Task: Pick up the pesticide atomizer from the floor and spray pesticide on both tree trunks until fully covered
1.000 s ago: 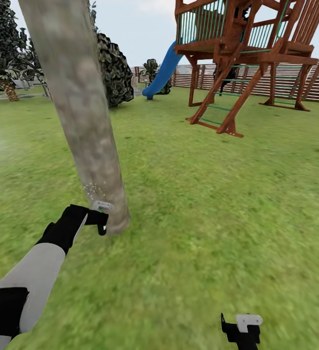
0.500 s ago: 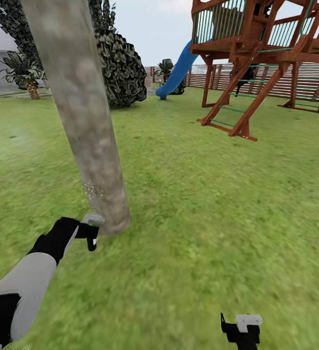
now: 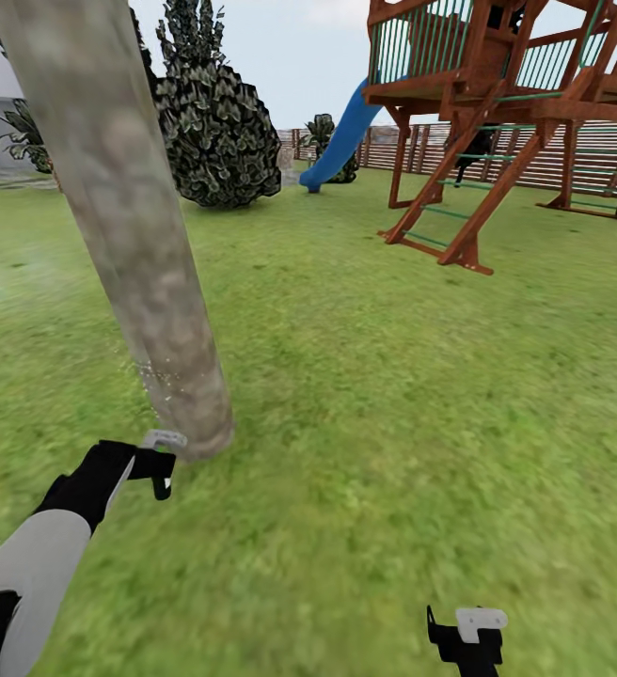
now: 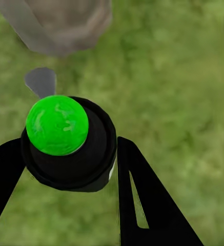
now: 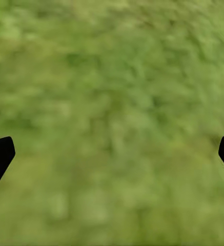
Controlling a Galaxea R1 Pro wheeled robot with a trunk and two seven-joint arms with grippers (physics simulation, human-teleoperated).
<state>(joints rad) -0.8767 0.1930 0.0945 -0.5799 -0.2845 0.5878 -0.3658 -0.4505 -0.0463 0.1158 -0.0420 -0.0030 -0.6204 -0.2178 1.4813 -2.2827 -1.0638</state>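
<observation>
Lawn underfoot, blurred green; a wooden play tower [image 3: 497,113] with a blue slide [image 3: 341,136] stands at the far side in front of a slatted fence [image 3: 572,155], and a round dark bush [image 3: 216,132] sits behind the near tree.

Tree trunk [image 3: 125,226]: thick, pale, mottled, leaning, foot planted in the grass just ahead of the left arm. A faint scatter of whitish pesticide specks [image 3: 158,376] lies low on the bark.

Left gripper [image 3: 163,461]: fingers closed around the pesticide atomizer [image 4: 68,141], seen from the wrist as a black round body with a bright green cap, and a grey nozzle [image 4: 40,81] pointing at the trunk base. It is held just beside the trunk, not touching as far as I can tell.

Right gripper [image 5: 112,154]: fingers spread wide, nothing between them, hanging over bare grass well apart from the tree.

Handling judgement: the atomizer looks rigid, smooth and light. The round body could twist in a two-finger pinch, so a hold across the widest part of the black body, clear of the nozzle, seems soundest.
</observation>
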